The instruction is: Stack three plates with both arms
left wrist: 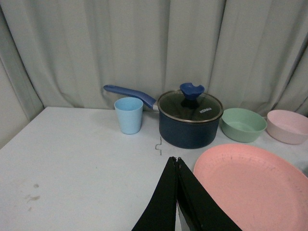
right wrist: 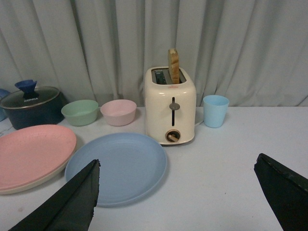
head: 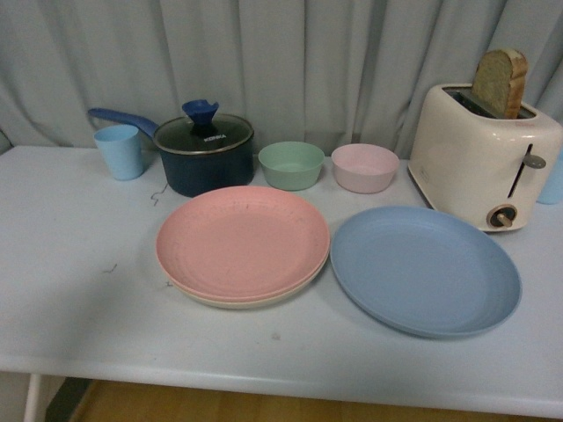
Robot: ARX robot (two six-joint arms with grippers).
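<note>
Far left of your counter [head: 62, 264]: a light blue cup [head: 119, 151], with a dark blue saucepan [head: 204, 156] at its 3 o'clock, glass lid [head: 204, 134] on. Your left claw [left wrist: 176, 160] is pinched to a narrow point with nothing in it, held high, well back from the pink plate [head: 243, 242]. The pink plate sits on the cream plate [head: 230, 301]; only a cream rim shows at 6 o'clock. Green bowl [head: 291, 165] at the pink plate's 12 o'clock, pink bowl [head: 364, 167] at its 1 o'clock. Blue plate [head: 425, 270] lies alone at the pink plate's 3 o'clock, rims just beside each other; you cannot tell if they touch. Your right claw [right wrist: 177, 166] is spread wide and empty, held high, well back from the blue plate. Toaster [head: 479, 154] at the blue plate's 1 o'clock, bread slice [head: 500, 83] upright in its slot.
</note>
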